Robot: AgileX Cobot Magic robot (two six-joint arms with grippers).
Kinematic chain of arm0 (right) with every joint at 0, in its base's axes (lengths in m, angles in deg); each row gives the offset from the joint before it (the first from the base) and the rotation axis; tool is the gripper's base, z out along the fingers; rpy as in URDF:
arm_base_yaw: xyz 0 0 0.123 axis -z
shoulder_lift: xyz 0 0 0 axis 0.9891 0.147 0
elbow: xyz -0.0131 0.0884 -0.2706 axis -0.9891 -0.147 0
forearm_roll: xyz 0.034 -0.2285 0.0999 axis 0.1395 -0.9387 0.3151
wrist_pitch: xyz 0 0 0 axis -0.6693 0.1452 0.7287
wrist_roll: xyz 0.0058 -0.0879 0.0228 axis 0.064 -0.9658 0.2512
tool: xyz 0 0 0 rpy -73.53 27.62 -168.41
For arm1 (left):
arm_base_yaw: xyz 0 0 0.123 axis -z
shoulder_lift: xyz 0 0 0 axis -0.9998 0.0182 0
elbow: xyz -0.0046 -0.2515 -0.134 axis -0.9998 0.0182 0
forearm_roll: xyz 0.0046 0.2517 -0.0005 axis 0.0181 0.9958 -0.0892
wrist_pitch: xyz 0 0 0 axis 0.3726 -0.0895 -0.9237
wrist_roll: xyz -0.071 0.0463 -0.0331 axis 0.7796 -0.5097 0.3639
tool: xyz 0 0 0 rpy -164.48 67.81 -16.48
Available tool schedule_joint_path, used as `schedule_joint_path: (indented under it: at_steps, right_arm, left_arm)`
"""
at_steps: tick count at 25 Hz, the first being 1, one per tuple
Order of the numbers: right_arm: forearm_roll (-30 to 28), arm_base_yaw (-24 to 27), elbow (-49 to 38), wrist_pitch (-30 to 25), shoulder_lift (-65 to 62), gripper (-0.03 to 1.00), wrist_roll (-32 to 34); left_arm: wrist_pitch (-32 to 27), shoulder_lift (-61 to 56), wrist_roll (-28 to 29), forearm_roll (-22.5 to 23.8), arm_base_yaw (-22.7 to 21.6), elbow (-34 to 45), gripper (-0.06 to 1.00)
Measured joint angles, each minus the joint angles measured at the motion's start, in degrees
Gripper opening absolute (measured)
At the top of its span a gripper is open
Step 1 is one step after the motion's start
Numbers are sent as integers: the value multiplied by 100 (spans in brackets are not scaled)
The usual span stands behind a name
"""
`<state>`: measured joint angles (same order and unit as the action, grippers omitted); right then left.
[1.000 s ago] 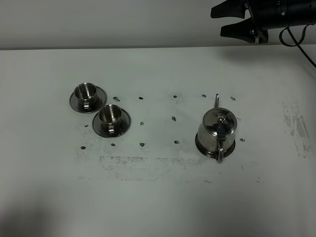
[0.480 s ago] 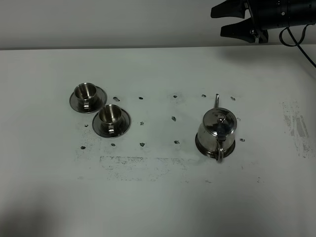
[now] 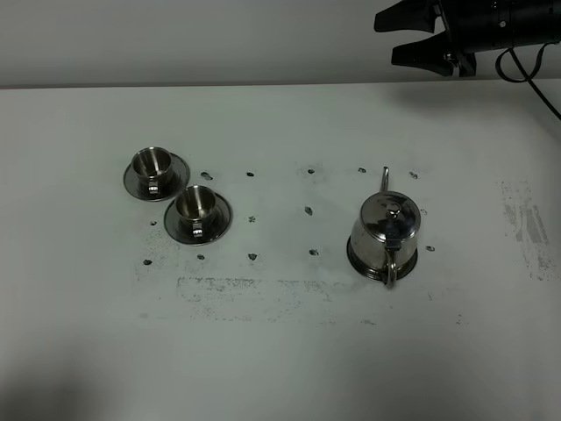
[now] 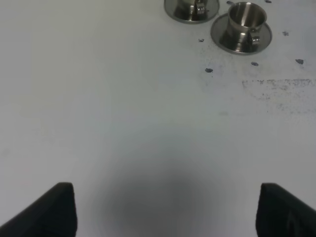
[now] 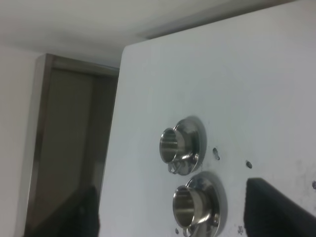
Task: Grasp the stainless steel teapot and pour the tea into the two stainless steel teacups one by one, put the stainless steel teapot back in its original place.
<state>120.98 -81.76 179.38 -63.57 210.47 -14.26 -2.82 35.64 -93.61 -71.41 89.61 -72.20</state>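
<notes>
The stainless steel teapot (image 3: 387, 235) stands upright on the counter (image 3: 280, 351). It is shiny, squat and bell-shaped, with its knobbed lid on and its loop handle turned away from our right claw (image 3: 386, 42), which hangs spread, well apart from it. Our left claw (image 4: 165, 210) is spread too, with the two stainless steel teacups (image 4: 242, 27) (image 4: 190, 7) ahead of it.

Right pincer (image 3: 387, 40), left pincer (image 4: 168, 210) agape

You're in what looks like a robot test lab: a bare white surface (image 3: 280, 368) scuffed with dark marks (image 3: 254, 288), and a plain wall (image 3: 175, 39) behind the right jaws.
</notes>
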Motion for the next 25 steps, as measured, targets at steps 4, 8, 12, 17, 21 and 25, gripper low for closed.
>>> schedule_joint_path:
  at_steps: [4,8,12,17,21,25]
  right_arm:
    - [0,0,0,0,0,59,0]
    - [0,0,0,0,0,59,0]
    - [-19,0,0,0,-79,59,-185]
    - [-650,-28,0,5,-746,59,-448]
    - [-1777,-209,0,-5,-1516,59,-326]
    - [-2719,-606,0,-19,-2095,59,109]
  left_arm:
    - [0,0,0,0,0,0,72]
    - [0,0,0,0,0,0,72]
    - [0,0,0,0,0,0,72]
    - [0,0,0,0,0,0,72]
    - [0,0,0,0,0,0,72]
    - [0,0,0,0,0,0,72]
